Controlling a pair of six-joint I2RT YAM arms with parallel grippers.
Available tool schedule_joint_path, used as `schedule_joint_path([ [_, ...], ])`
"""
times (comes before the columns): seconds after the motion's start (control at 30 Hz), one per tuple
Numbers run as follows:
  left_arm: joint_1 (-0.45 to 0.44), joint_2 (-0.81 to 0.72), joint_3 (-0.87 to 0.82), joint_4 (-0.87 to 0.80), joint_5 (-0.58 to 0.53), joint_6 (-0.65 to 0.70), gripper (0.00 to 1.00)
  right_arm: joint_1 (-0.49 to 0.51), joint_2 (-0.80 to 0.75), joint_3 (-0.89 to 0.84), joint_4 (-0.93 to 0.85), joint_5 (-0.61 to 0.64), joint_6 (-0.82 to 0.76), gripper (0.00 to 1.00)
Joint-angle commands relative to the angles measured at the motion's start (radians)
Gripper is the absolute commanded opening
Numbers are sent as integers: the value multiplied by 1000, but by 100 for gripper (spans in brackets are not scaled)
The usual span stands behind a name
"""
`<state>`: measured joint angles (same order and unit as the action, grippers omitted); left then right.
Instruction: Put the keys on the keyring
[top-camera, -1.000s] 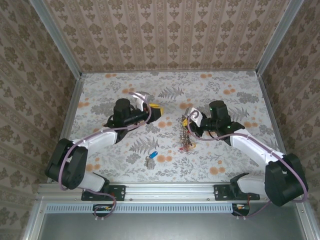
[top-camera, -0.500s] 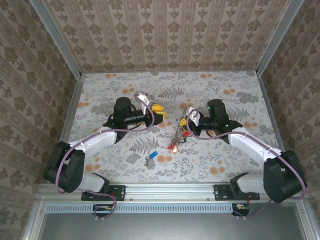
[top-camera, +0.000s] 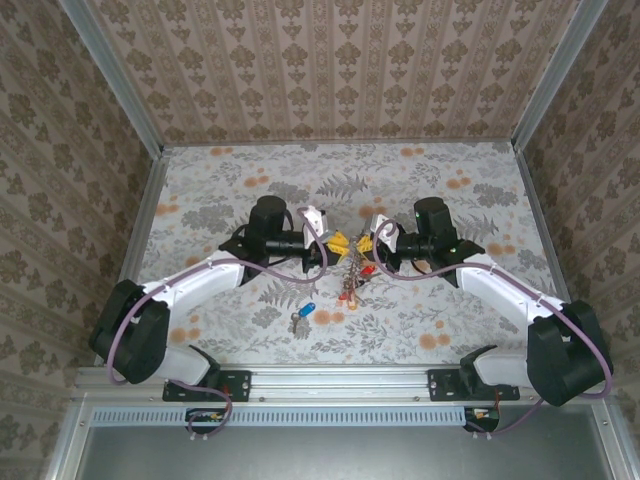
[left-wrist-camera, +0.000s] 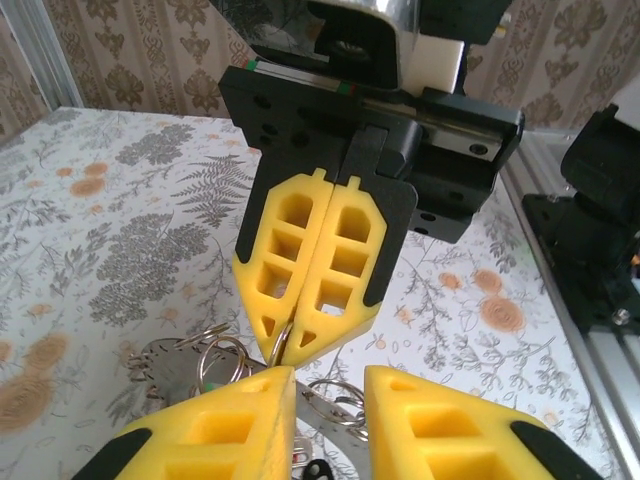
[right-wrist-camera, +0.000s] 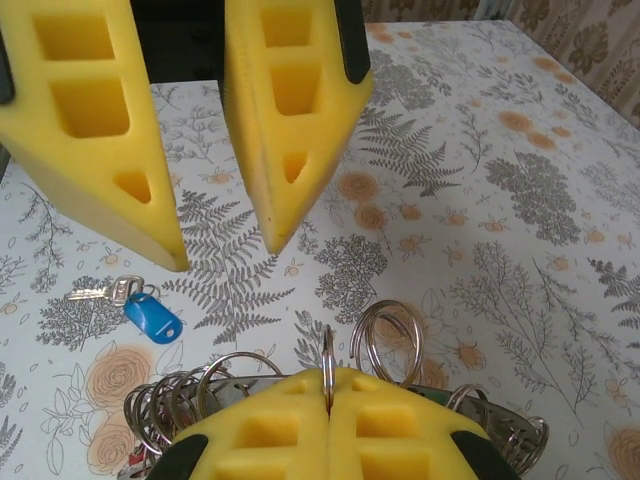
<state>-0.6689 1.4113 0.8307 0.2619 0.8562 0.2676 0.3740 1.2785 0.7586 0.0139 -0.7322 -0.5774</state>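
- Plainly, the right jaws are clenched on the wire of the keyring (right-wrist-camera: 327, 352), lower centre of the right wrist view; the left jaws stand apart at the top of that view, grasping nothing
- Blue-headed key (right-wrist-camera: 153, 317) lies on the counter (right-wrist-camera: 480, 190), lower left, apart from the ring
- Likely best: hold the right clamp steady; bring the left jaws squarely onto bare wire, clear of the dangling heads
- No brand or writing can be read

— What do your arms look like?
— Your left arm (top-camera: 205, 272) and right arm (top-camera: 500, 285) wear white shells, black joints, a lilac cable (top-camera: 122, 345) alongside each.
— And your left claw (right-wrist-camera: 222, 250)?
— You see yellow wedge fingers (right-wrist-camera: 95, 110) with square pockets, black-edged; your right claw (right-wrist-camera: 326, 385) matches, on a black screw-holed plate (left-wrist-camera: 270, 110).
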Motion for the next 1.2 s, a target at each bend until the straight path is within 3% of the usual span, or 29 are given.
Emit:
schedule_joint_path([
  [0.0,-11,2,40,-85,7,191,25,5,-1,54,-15,-68,-51,0],
  [0.1,-23,9,54,-171,-5,299,23,5,3,64,-39,-87,-71,0],
  [0.43,-23,72,104,-176,-13,350,23,4,45,103,-89,-137,-105,0],
  [1.17,5,54,54,-56,-33,249,26,3,63,107,-90,-121,-116,0],
])
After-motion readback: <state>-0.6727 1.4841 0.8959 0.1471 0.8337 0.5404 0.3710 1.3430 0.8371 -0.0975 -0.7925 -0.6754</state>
